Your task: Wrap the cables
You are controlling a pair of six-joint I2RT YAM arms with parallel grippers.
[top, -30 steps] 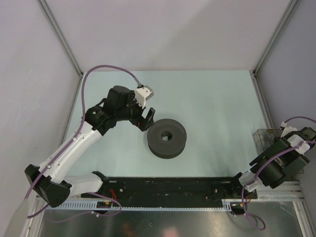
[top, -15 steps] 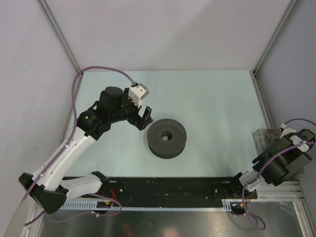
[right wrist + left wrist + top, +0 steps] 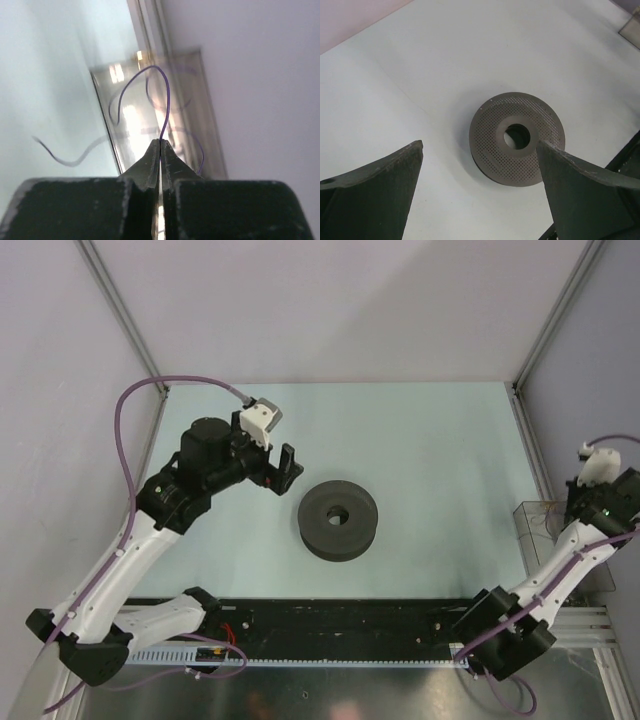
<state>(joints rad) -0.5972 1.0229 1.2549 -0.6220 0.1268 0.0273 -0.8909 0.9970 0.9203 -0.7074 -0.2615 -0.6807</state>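
Observation:
In the right wrist view a thin purple cable [image 3: 168, 95] rises from my right gripper [image 3: 160, 142], loops over and curls back down. The gripper is shut on the cable, its fingertips pressed together over a clear tray [image 3: 200, 105]. More thin strands show blurred in and beside the tray. The dark grey spool [image 3: 338, 521] with a centre hole lies flat on the table. My left gripper [image 3: 287, 468] hangs open just left of and behind it, touching nothing. From the left wrist the spool [image 3: 517, 137] sits ahead between the wide-spread fingers [image 3: 380, 190].
The clear tray [image 3: 533, 522] stands at the table's right edge by the wall frame, with my right wrist [image 3: 603, 485] raised beside it. A black rail [image 3: 340, 620] runs along the near edge between the arm bases. Grey walls close three sides.
My right gripper has shut on the thin cable, and that arm has lifted and swung back toward the right wall. My left arm has drawn back and left, away from the spool, still open.

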